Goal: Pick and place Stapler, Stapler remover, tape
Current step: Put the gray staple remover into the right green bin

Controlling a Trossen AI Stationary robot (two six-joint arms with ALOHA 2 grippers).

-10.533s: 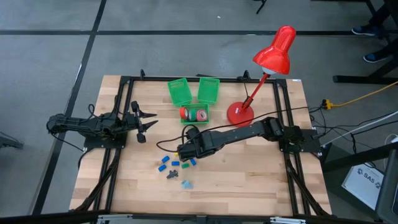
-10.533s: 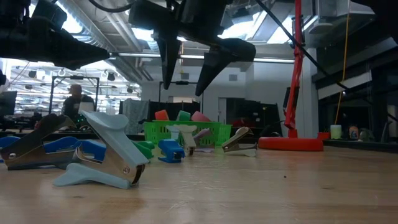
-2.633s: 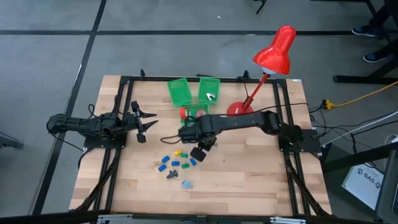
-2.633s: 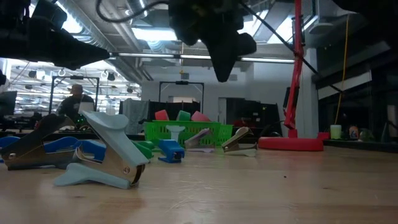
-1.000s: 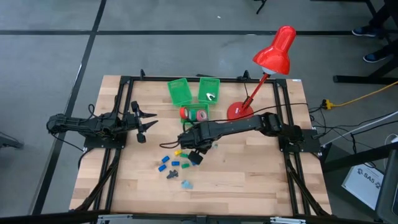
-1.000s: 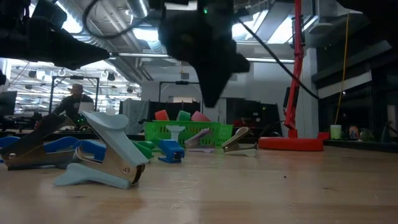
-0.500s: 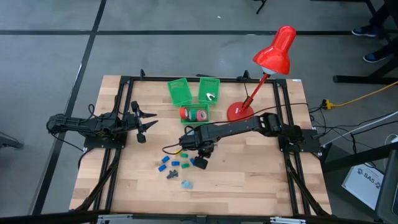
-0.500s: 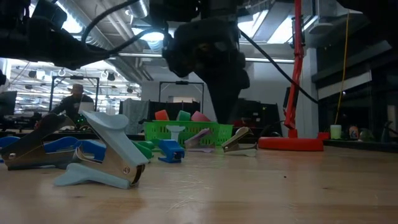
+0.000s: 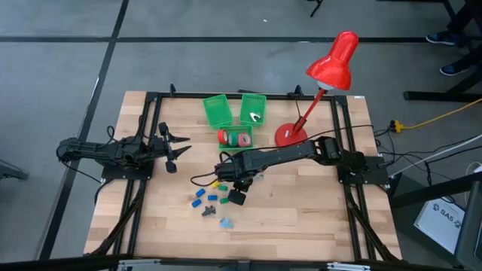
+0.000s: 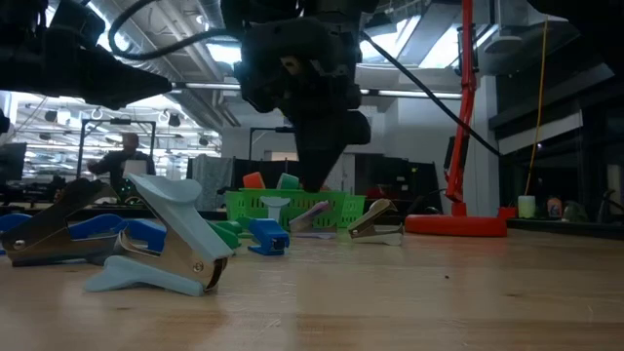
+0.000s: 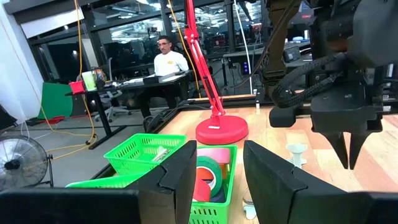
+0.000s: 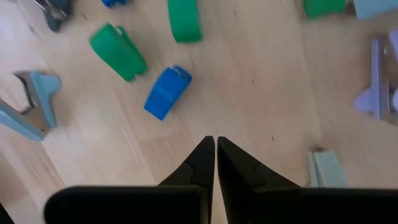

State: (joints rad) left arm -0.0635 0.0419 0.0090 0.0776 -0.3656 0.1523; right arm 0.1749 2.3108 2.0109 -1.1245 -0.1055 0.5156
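Note:
Small blue, green and yellow staplers (image 9: 200, 194) and pale stapler removers (image 9: 226, 223) lie scattered on the wooden table near its front middle. My right gripper (image 9: 237, 198) hangs shut above them, pointing down, with nothing between its fingers. In the right wrist view its tips (image 12: 216, 144) stand over bare wood beside a blue stapler (image 12: 166, 93). Red and pink tape (image 9: 235, 138) sits in a small green basket. One stapler remover (image 9: 257, 117) lies in the far right green basket (image 9: 253, 105). My left gripper (image 9: 175, 150) waits open at the table's left.
A red desk lamp (image 9: 324, 75) stands on its round base (image 9: 290, 137) at the far right. Another green basket (image 9: 218, 111) stands at the far middle. A black frame (image 9: 151, 102) borders the table. A person sits in the room beyond (image 11: 168, 59).
My right gripper has rolled at the wrist and tipped to point more nearly straight down over the scattered pieces. It has closed. One stapler remover has moved into the far right green basket.

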